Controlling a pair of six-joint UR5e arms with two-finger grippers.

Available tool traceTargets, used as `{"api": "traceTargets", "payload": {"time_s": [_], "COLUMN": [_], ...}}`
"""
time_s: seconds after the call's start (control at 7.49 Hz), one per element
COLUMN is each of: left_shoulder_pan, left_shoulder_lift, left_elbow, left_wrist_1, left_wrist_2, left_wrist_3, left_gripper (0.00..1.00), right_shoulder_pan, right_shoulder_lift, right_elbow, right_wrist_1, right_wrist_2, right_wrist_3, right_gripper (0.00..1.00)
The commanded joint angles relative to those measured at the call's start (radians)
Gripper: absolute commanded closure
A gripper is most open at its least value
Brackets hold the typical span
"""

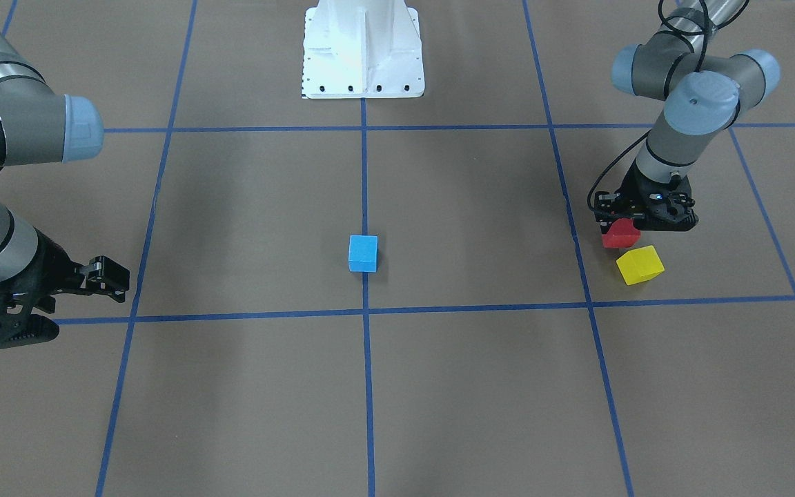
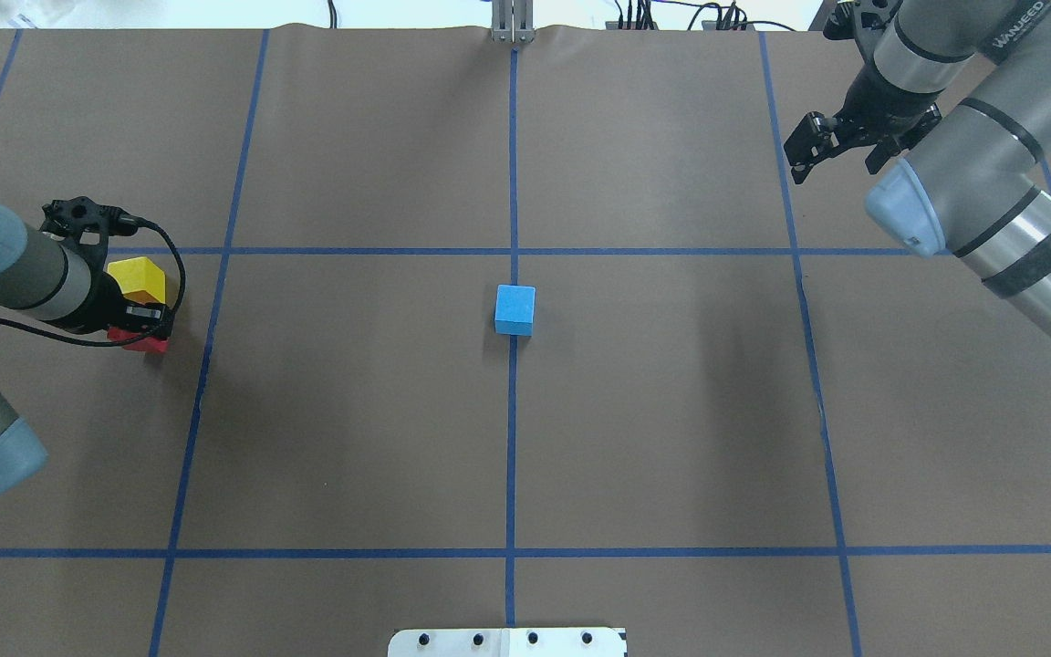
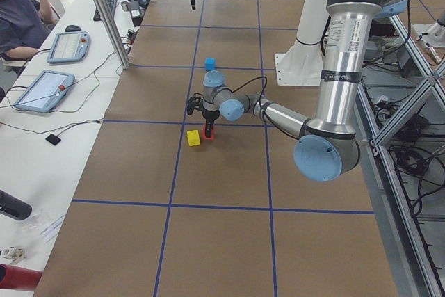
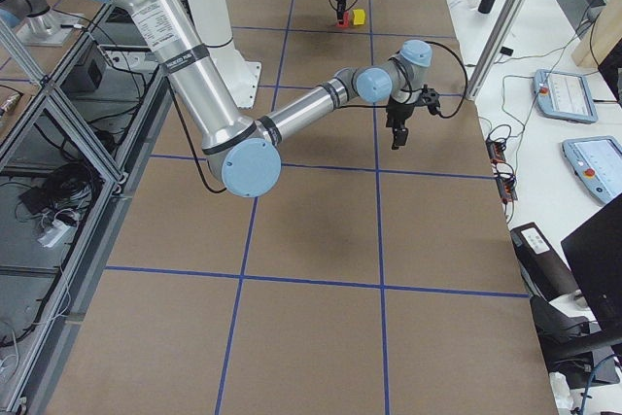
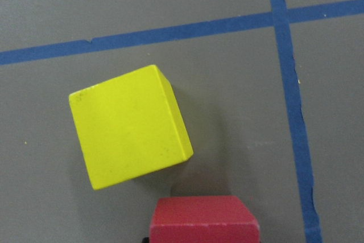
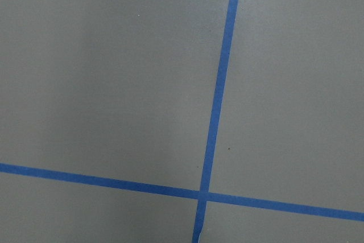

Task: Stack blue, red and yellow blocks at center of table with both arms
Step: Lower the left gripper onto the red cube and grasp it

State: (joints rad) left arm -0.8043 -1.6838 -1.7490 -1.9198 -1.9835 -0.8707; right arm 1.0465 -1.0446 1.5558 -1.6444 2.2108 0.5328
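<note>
Blocks – three small cubes – are laid out on a wide brown table point(image 1: 480, 207) that is marked with a grid of thin blue tape lines point(image 1: 364, 172). A white pedestal base point(image 1: 363, 48) is bolted at the robot's edge. Along the far side, white desks are seen with two tablet-like screens point(image 3: 43, 90), loose cables and a seated person point(image 3: 17, 19).

One block of each colour is counted. The blue block point(image 1: 363, 253) is set on the centre tape line, alone. The red block point(image 1: 620, 235) and the yellow block point(image 1: 640, 265) are found well apart from it on the robot's left, just beside each other – the yellow one turned at an angle.

Two arms are counted, each with one gripper. The left gripper point(image 1: 624, 222) is lowered straight over the red block; its jaws are pressed on the cube. The right gripper point(image 2: 840, 157) is held wide apart above bare table at the robot's right, with nothing in it.
</note>
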Motion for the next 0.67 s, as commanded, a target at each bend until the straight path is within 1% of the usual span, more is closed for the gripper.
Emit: {"api": "traceTargets", "payload": {"time_s": [0.0, 0.13, 0.27, 0.4, 0.53], "left_shoulder_pan": [-0.080, -0.096, -0.096, -0.095, -0.086], "left_shoulder_lift": [-0.013, -0.075, -0.229, -0.392, -0.489], "left_elbow": [-0.058, -0.142, -0.188, -0.185, -0.149], "left_wrist_1": [0.098, 0.284, 0.546, 0.741, 0.805], "left_wrist_2": [-0.102, -0.109, -0.109, -0.109, -0.115], "left_wrist_3": [0.002, 0.010, 0.012, 0.010, -0.005], "left_gripper": [1.00, 1.00, 1.00, 1.00, 1.00], "right_shoulder_pan": [0.003, 0.006, 0.016, 0.035, 0.058], "right_shoulder_lift": [-0.002, -0.003, -0.005, -0.015, -0.029], "right_elbow": [0.003, 0.001, 0.000, 0.000, -0.003], "right_wrist_1": [0.000, 0.000, 0.000, 0.000, 0.000], "right_wrist_2": [0.001, 0.001, 0.004, 0.006, 0.006], "right_wrist_3": [-0.002, -0.007, -0.008, -0.020, -0.061], "right_gripper": [0.01, 0.01, 0.01, 0.01, 0.01]}}
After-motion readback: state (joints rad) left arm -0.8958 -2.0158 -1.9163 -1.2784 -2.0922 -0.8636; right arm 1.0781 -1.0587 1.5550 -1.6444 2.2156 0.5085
